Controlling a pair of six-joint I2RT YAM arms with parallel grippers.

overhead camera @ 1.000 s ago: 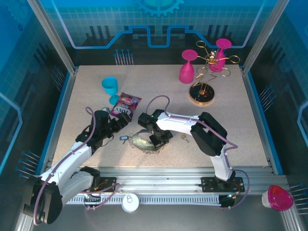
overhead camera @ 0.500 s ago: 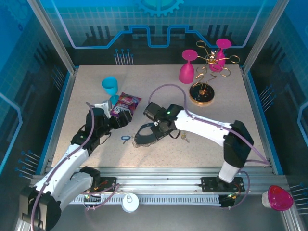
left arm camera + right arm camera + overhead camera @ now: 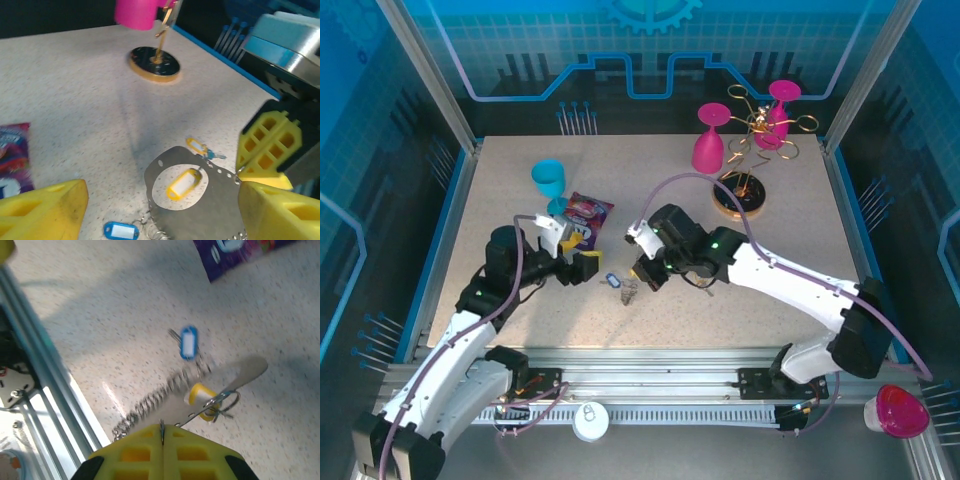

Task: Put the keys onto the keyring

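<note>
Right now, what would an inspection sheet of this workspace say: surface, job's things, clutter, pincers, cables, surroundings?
Surface: speckled beige table, no spills seen.
Job's things: keyring with blue tag, held at its edge by the right pincer; a yellow tag shows in its hole, a yellow-tagged key lies just beyond.
Clutter: snack bag, teal cup, two pink cups, wire stand.
Pincers: left pincer open, facing the keyring; right pincer shut.
Cables: a cable loops along each arm, no snag seen.
Surroundings: blue walls, metal rail at near edge, pink-topped cup outside it.
</note>
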